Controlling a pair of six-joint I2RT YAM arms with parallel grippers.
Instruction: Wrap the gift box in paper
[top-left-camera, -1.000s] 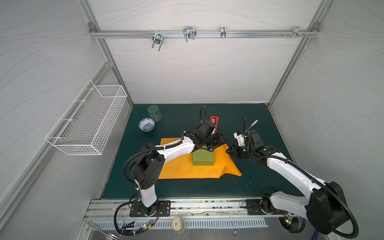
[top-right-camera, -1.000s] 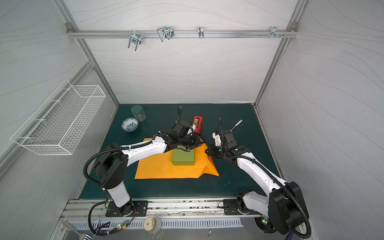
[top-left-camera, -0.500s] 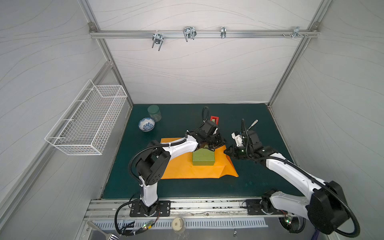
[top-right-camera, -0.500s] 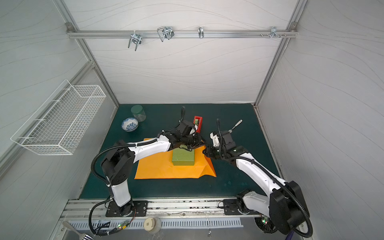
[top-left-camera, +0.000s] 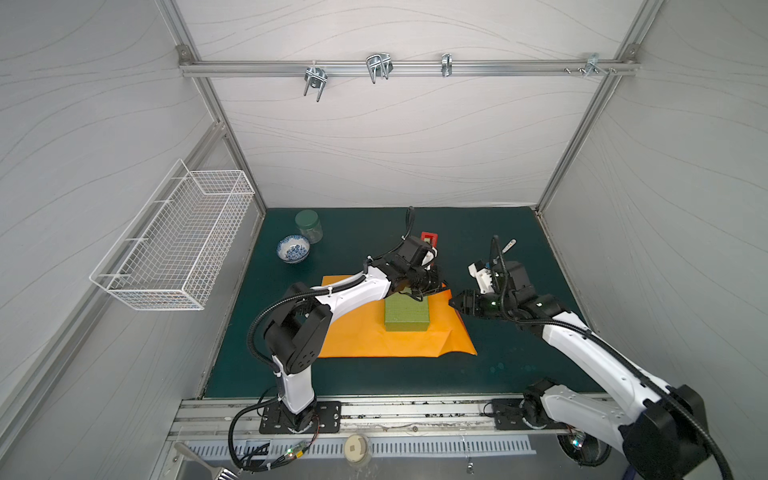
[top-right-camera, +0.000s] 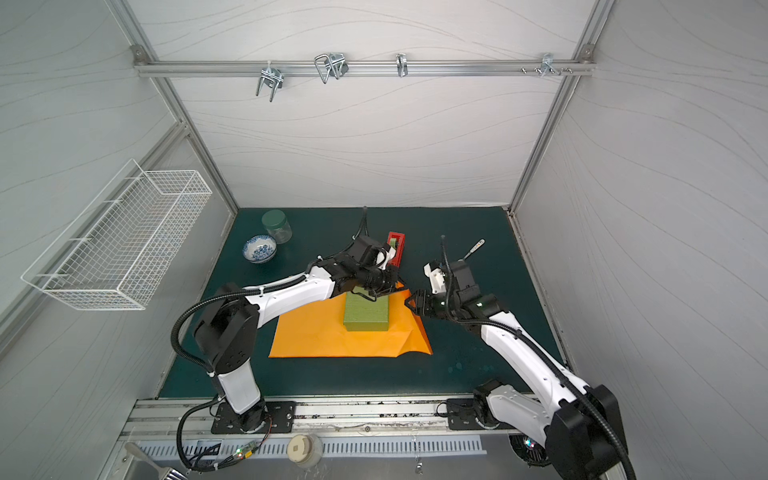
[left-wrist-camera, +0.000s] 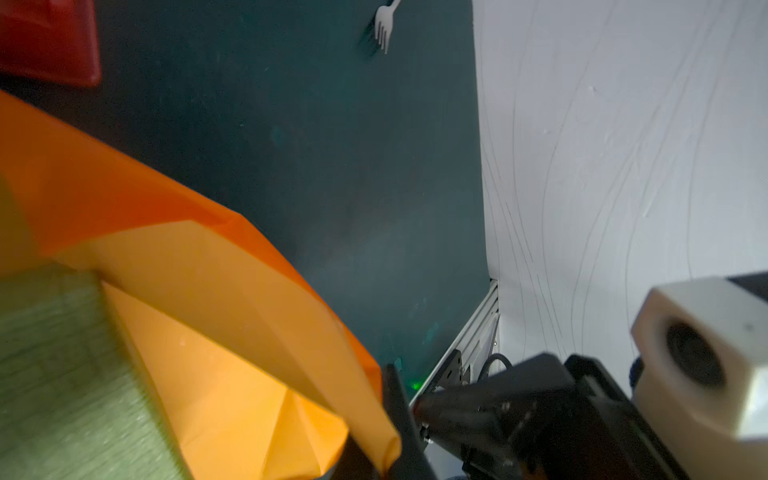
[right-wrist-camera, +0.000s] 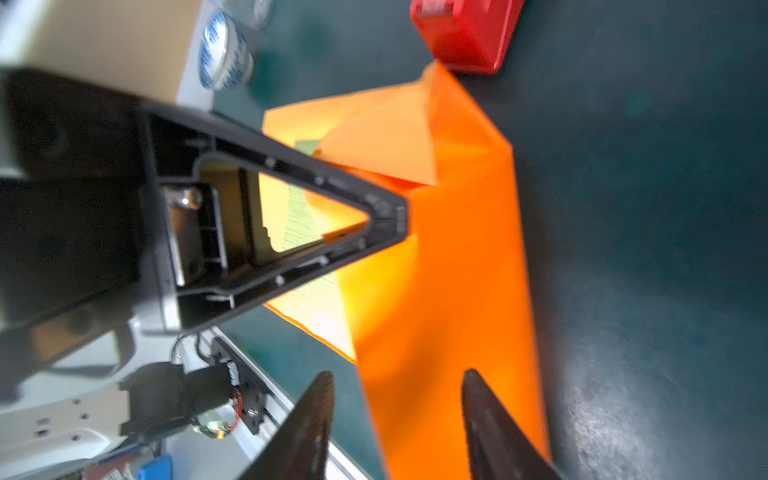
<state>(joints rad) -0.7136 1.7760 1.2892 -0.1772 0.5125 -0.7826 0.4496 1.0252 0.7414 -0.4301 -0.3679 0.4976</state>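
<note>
Box (top-left-camera: 406, 313): lies flat on paper (top-left-camera: 365, 340), right of its middle, on green table (top-left-camera: 498, 365).
Paper: creased; far right corner lifted and folded toward box.
Left gripper (top-left-camera: 417, 293): closed at box's far edge; whether it pinches paper, cannot tell.
Right gripper (right-wrist-camera: 399, 374): jaws apart at paper's right edge.

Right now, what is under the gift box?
The orange paper lies under the gift box, showing on its near, left and right sides. The patch directly beneath is hidden by the box; the left gripper covers its far edge.
</note>
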